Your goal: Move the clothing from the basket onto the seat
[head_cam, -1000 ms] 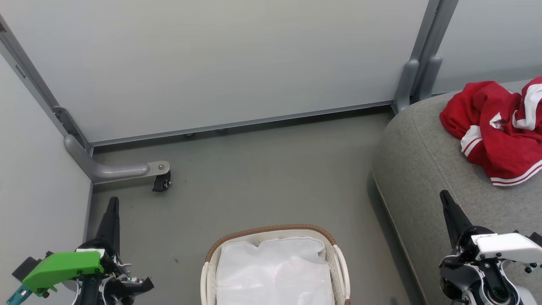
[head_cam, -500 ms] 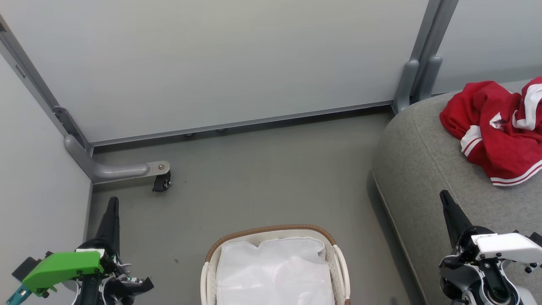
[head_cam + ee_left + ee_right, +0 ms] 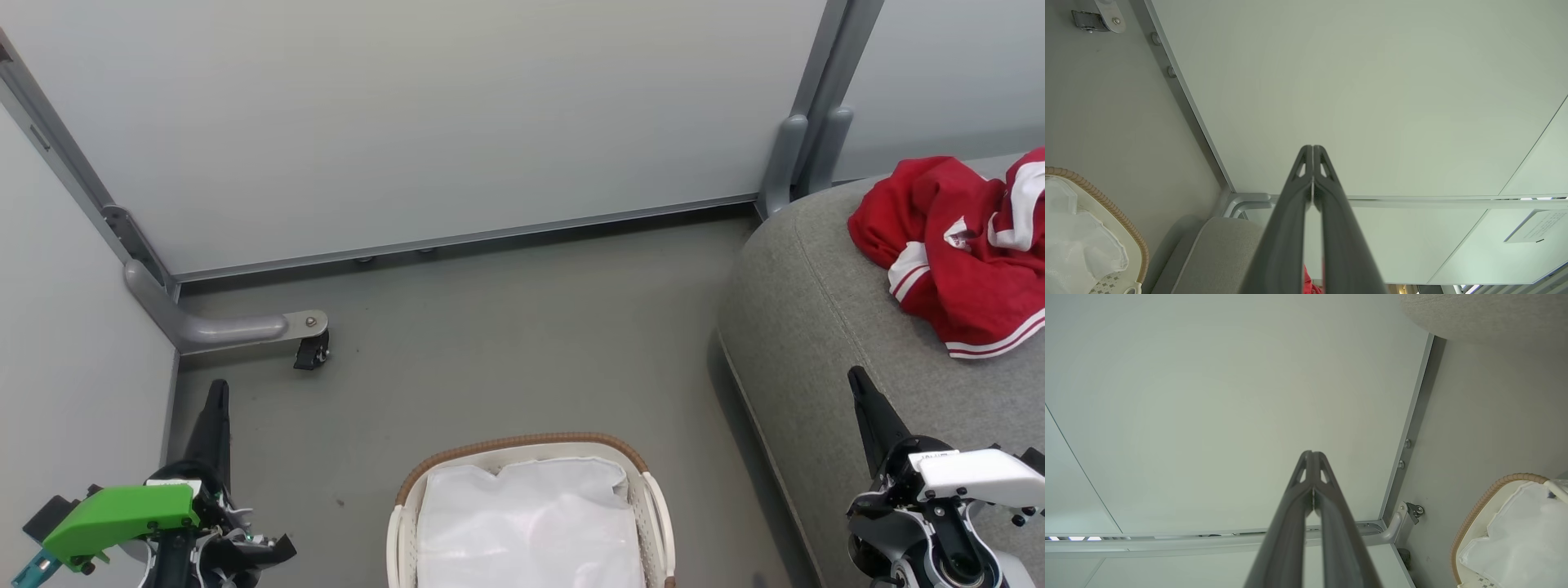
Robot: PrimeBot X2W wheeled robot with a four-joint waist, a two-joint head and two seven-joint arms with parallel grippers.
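Note:
The red clothing [image 3: 963, 245] with white stripes lies crumpled on the grey seat [image 3: 816, 327] at the right. On the floor at bottom centre stands the white basket [image 3: 522, 451] with its brown rim, holding just the white liner [image 3: 531, 523]. My left gripper [image 3: 217, 385] is shut and empty at the lower left, well left of the basket. Over the seat's front part my right gripper [image 3: 855, 376] is shut and empty too. The left wrist view has the shut left gripper [image 3: 1312, 148], the basket [image 3: 1106, 200] and the seat [image 3: 1220, 253]. The right wrist view has the shut right gripper [image 3: 1311, 452] and the basket [image 3: 1486, 498].
Pale partition walls [image 3: 457, 122] close off the back and left. A grey metal foot with a black caster [image 3: 312, 351] juts onto the grey floor [image 3: 506, 343] at the left. A grey post [image 3: 804, 147] stands by the seat's back corner.

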